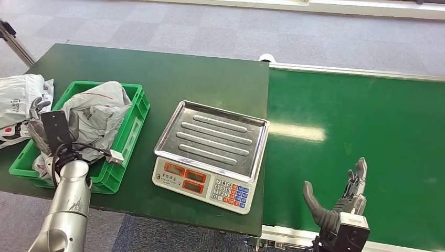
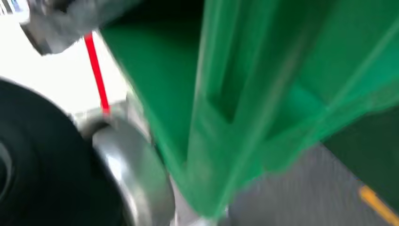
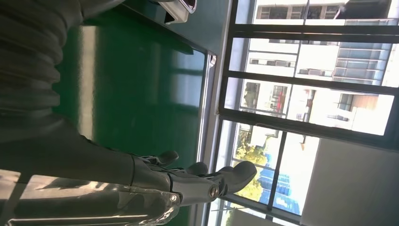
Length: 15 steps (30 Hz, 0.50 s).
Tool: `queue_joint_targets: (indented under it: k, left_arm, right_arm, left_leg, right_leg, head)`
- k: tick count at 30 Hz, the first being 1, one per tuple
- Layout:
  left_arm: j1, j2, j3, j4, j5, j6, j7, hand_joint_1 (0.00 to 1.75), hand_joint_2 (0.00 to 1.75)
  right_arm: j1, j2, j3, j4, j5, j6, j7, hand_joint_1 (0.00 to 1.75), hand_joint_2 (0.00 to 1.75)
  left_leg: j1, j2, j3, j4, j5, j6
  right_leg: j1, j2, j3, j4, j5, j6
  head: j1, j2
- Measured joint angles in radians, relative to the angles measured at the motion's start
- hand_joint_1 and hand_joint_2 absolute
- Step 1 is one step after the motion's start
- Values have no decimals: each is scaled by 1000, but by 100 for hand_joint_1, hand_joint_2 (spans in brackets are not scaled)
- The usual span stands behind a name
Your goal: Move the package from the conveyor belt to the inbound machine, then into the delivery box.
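The package (image 1: 97, 113), a crumpled grey-white plastic mailer with a red line on it, lies in the green delivery box (image 1: 128, 134) on the dark green table (image 1: 173, 73). It sits just to the inner side of the left hand (image 1: 50, 128), which hangs over the box's outer side. Dark fingers show beside the wrist's black plate, next to the bag, but whether they touch or pinch it cannot be told; the left wrist view is a blur of green box wall and white plastic.

On the outer side of the left hand, on the table outside the box, lies another white bag (image 1: 18, 102) with printed marks. On its inner side, toward the right hand, stands the inbound machine (image 1: 212, 152), a scale with a bare steel tray and a coloured keypad.

The right hand (image 1: 341, 202) is raised over the near edge of the green conveyor belt (image 1: 362, 121), fingers spread apart and holding nothing. The scale is just beside it on its inner side.
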Motion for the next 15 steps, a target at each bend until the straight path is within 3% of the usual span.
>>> queue_joint_targets:
  k: [8, 15]
  left_arm:
    - [100, -40, -1, -207, 180, -77, -108, 0, 175]
    - [221, -93, -57, -485, 179, -66, -252, 0, 175]
  right_arm:
    - [2, 3, 0, 14, 14, 5, 18, 0, 175]
    - [14, 3, -2, 14, 27, 15, 24, 0, 175]
  left_leg:
    - [0, 0, 0, 0, 0, 0]
    - [0, 0, 0, 0, 0, 0]
  right_leg:
    - [0, 0, -1, 0, 0, 0]
    - [0, 0, -1, -1, 0, 0]
  head:
    - [0, 0]
    - [0, 0]
